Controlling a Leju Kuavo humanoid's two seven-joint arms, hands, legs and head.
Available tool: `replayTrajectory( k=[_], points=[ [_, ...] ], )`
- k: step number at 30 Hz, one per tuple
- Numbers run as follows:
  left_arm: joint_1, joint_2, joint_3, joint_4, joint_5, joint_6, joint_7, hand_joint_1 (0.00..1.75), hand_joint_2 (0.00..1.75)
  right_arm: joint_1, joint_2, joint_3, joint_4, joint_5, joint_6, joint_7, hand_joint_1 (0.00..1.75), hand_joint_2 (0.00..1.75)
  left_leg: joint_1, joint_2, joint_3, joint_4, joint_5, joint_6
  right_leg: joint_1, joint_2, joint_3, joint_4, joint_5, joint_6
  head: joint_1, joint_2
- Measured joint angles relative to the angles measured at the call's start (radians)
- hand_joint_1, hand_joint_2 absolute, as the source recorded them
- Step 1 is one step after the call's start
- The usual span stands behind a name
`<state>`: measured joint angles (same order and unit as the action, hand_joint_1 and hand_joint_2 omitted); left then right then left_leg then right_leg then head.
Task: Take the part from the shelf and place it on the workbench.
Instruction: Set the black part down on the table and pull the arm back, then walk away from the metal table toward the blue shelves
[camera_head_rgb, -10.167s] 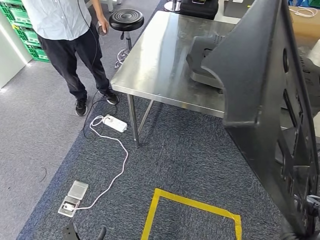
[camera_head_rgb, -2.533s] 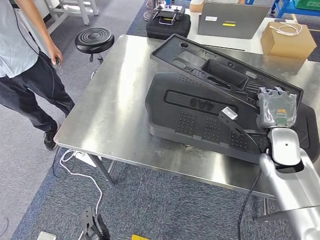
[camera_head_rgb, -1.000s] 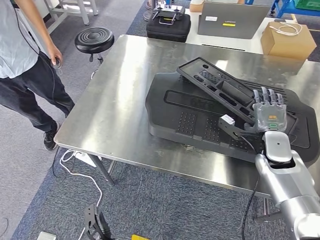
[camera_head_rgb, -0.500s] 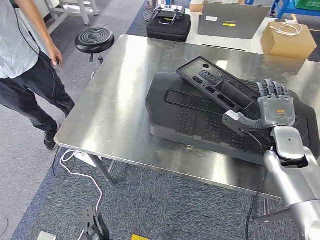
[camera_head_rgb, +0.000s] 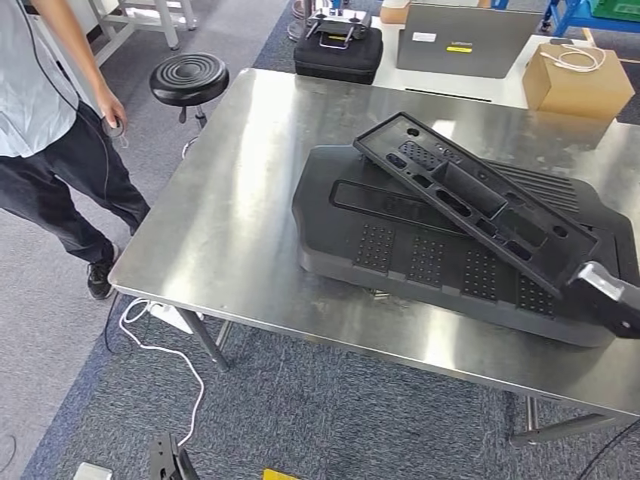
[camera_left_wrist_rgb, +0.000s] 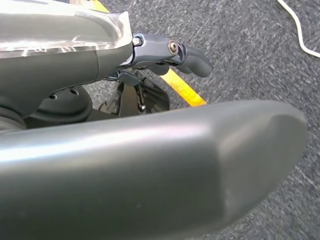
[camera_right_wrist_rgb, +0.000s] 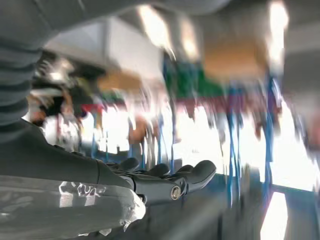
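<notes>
Right hand (camera_right_wrist_rgb: 166, 177) has nearly left the head view, empty with fingers extended; ribbed black tray part (camera_head_rgb: 475, 200) lies released on the worktop (camera_head_rgb: 241, 200). Placement judged done; next, return to the shelf.

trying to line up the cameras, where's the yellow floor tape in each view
Head view: yellow tape, a sliver at the bottom edge, on the carpet in front of the workbench.
Left wrist view: yellow tape, a diagonal strip on the carpet, mid-picture.
Right wrist view: too blurred to tell.
Shared landmark: the white cable lying on the same carpet.
</notes>
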<state>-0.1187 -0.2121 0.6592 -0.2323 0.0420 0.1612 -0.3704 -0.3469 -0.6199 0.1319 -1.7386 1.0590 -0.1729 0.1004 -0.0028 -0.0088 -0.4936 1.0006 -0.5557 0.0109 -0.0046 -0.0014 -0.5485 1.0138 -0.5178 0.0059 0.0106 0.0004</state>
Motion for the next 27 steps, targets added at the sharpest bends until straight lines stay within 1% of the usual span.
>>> replayTrajectory(
  k=[1,2,3,4,5,8,11,12,14,15,16,17,18,19,20,21,22,23,24,25,26,27],
  points=[
    [0.000,0.000,0.001,0.000,0.000,0.004,0.002,0.00,0.00,0.057,0.034,-0.033,-0.040,0.025,-0.143,-0.035,0.00,1.75,0.001,0.000,0.000,0.000,0.000,0.000,0.001,0.000,0.000,0.000,0.000,0.000,0.000,0.000],
    [-0.001,-0.001,0.001,0.000,0.000,0.010,0.005,0.00,0.00,0.113,0.081,-0.061,-0.078,0.047,-0.286,-0.079,0.00,1.75,0.002,-0.001,0.000,0.000,0.000,0.000,0.001,-0.001,0.001,0.000,0.000,0.000,0.000,0.000],
    [-0.001,-0.001,0.001,0.000,0.000,0.019,0.011,0.00,0.00,0.164,0.135,-0.085,-0.114,0.060,-0.407,-0.131,0.00,1.75,0.002,-0.001,0.001,0.000,0.000,0.000,0.002,-0.001,0.001,0.000,0.000,0.000,0.000,0.000],
    [-0.002,-0.002,0.001,0.000,0.000,0.029,0.017,0.00,0.00,0.208,0.185,-0.104,-0.146,0.065,-0.485,-0.182,0.00,1.75,0.003,0.000,0.001,0.000,0.000,0.000,0.002,0.000,0.001,0.000,-0.001,0.000,0.000,0.000],
    [-0.003,-0.002,0.001,0.000,0.000,0.039,0.023,0.00,0.00,0.241,0.239,-0.122,-0.177,0.060,-0.524,-0.246,0.00,1.75,0.003,0.000,0.001,-0.001,0.000,0.000,0.003,0.001,0.001,0.000,-0.001,-0.001,0.000,0.000],
    [-0.006,-0.002,0.001,0.000,0.000,0.061,0.032,0.00,0.00,0.301,0.394,-0.188,-0.250,-0.002,-0.529,-0.429,0.00,1.75,0.005,0.002,0.003,-0.001,0.000,0.000,0.004,0.002,0.001,0.001,-0.001,-0.001,0.000,0.000],
    [-0.007,-0.002,0.001,0.000,0.000,0.077,0.033,0.00,0.00,0.368,0.559,-0.265,-0.312,-0.138,-0.528,-0.612,0.00,1.75,0.003,0.000,0.003,0.003,0.000,0.001,0.002,0.001,0.003,0.000,0.000,0.000,0.000,0.000],
    [-0.007,-0.002,0.002,0.000,0.000,0.081,0.033,0.00,0.00,0.388,0.606,-0.285,-0.328,-0.178,-0.528,-0.661,0.00,1.75,0.001,0.000,0.002,0.005,-0.001,0.002,0.001,0.001,0.003,0.000,0.000,0.001,-0.001,0.000],
    [-0.007,-0.001,0.002,0.000,0.000,0.086,0.034,0.00,0.00,0.426,0.680,-0.320,-0.354,-0.240,-0.527,-0.731,0.00,1.75,0.000,0.001,0.002,0.005,0.000,0.004,-0.001,0.002,0.003,-0.001,0.003,0.005,-0.001,0.000],
    [-0.006,-0.001,0.003,0.000,0.000,0.088,0.035,0.00,0.00,0.445,0.713,-0.333,-0.368,-0.265,-0.527,-0.756,0.00,1.75,0.001,0.001,0.003,0.001,0.004,0.007,-0.001,0.002,0.004,-0.002,0.005,0.008,-0.001,0.000],
    [-0.006,-0.001,0.003,0.000,0.000,0.090,0.034,0.00,0.00,0.463,0.742,-0.344,-0.381,-0.286,-0.527,-0.774,0.00,1.75,0.003,0.003,0.005,-0.005,0.009,0.012,-0.001,0.003,0.003,0.000,0.001,0.012,0.000,0.000],
    [-0.007,-0.002,0.004,0.000,0.000,0.092,0.033,0.00,0.00,0.479,0.767,-0.353,-0.392,-0.299,-0.527,-0.785,0.00,1.75,0.006,0.005,0.006,-0.011,0.015,0.016,-0.001,0.003,-0.002,0.013,-0.010,0.016,0.000,0.000],
    [-0.006,-0.002,0.004,0.000,0.000,0.092,0.033,0.00,0.00,0.492,0.787,-0.360,-0.403,-0.309,-0.527,-0.791,0.00,1.75,0.010,0.008,0.008,-0.017,0.019,0.020,-0.002,0.004,-0.016,0.045,-0.033,0.020,0.000,0.000],
    [-0.006,-0.002,0.004,0.000,0.000,0.093,0.032,0.00,0.00,0.503,0.802,-0.366,-0.410,-0.314,-0.527,-0.793,0.00,1.75,0.012,0.010,0.008,-0.019,0.021,0.023,-0.004,0.004,-0.038,0.096,-0.064,0.024,0.001,0.000],
    [-0.006,-0.002,0.005,0.000,0.000,0.094,0.032,0.00,0.00,0.512,0.814,-0.371,-0.415,-0.317,-0.527,-0.795,0.00,1.75,0.012,0.012,0.008,-0.019,0.022,0.024,-0.007,0.004,-0.066,0.161,-0.094,0.029,0.001,0.000],
    [-0.005,-0.002,0.005,0.000,0.000,0.095,0.032,0.00,0.00,0.520,0.824,-0.376,-0.418,-0.320,-0.527,-0.795,0.00,1.75,0.013,0.013,0.008,-0.019,0.022,0.024,-0.010,0.003,-0.095,0.223,-0.116,0.033,0.001,0.000],
    [-0.005,-0.002,0.005,0.000,0.000,0.095,0.032,0.00,0.00,0.527,0.832,-0.379,-0.421,-0.323,-0.527,-0.795,0.00,1.75,0.013,0.013,0.009,-0.019,0.021,0.023,-0.013,0.003,-0.113,0.262,-0.119,0.038,0.001,0.000],
    [-0.004,-0.002,0.006,0.000,0.000,0.095,0.032,0.00,0.00,0.532,0.839,-0.382,-0.424,-0.325,-0.526,-0.795,0.00,1.75,0.015,0.013,0.010,-0.018,0.021,0.022,-0.016,0.003,-0.116,0.266,-0.103,0.042,0.001,0.000],
    [-0.004,-0.002,0.006,0.000,0.000,0.095,0.032,0.00,0.00,0.536,0.845,-0.384,-0.428,-0.327,-0.526,-0.795,0.00,1.75,0.017,0.013,0.012,-0.018,0.019,0.019,-0.018,0.003,-0.102,0.232,-0.069,0.045,0.001,0.000],
    [-0.004,-0.002,0.006,0.000,0.000,0.095,0.032,0.00,0.00,0.539,0.850,-0.386,-0.432,-0.327,-0.526,-0.795,0.00,1.75,0.019,0.012,0.015,-0.016,0.016,0.014,-0.021,0.003,-0.076,0.169,-0.027,0.049,0.001,0.000],
    [-0.005,-0.002,0.006,0.000,0.000,0.095,0.032,0.00,0.00,0.541,0.855,-0.387,-0.435,-0.327,-0.526,-0.795,0.00,1.75,0.019,0.011,0.016,-0.014,0.012,0.008,-0.020,0.004,-0.047,0.107,0.004,0.049,0.002,0.000],
    [-0.005,-0.002,0.006,0.000,0.000,0.096,0.032,0.00,0.00,0.545,0.859,-0.389,-0.438,-0.327,-0.526,-0.795,0.00,1.75,0.019,0.010,0.017,-0.012,0.009,0.002,-0.019,0.006,-0.026,0.060,0.025,0.046,0.001,0.000]
  ],
)
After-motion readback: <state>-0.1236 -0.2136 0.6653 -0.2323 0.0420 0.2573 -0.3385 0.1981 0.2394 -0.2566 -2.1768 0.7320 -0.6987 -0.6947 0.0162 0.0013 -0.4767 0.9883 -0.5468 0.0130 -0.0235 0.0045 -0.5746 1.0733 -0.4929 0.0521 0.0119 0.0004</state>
